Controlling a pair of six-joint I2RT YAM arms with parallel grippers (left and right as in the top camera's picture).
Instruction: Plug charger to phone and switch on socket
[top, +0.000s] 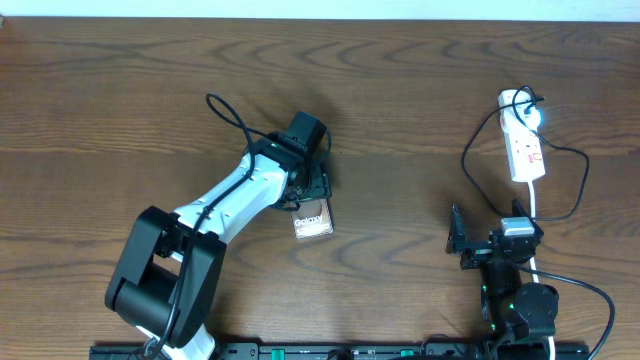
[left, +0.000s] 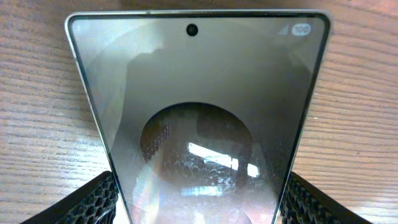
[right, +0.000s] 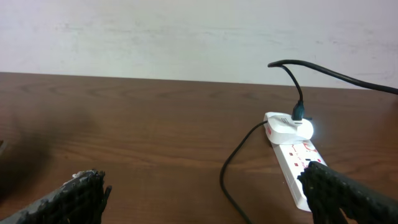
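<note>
The phone (top: 313, 221) lies flat on the table, a dark slab with white "Galaxy" lettering. In the left wrist view the phone (left: 199, 81) fills the frame, its glass reflecting an oval. My left gripper (top: 303, 190) is shut on its sides, with a finger against each edge (left: 199, 193). The white socket strip (top: 526, 145) lies at the far right. The charger's white plug head (top: 518, 103) sits in its far end, and the thin black cable (top: 467, 160) loops toward my right arm. I cannot make out the connector tip. My right gripper (top: 492, 238) is open and empty (right: 205, 190), just short of the strip (right: 293, 163).
The strip's thick white cord (top: 535, 205) runs toward the front edge beside the right arm. The black cable (right: 229, 177) curves across the table between my right fingers. A pale wall (right: 186, 37) stands behind the table.
</note>
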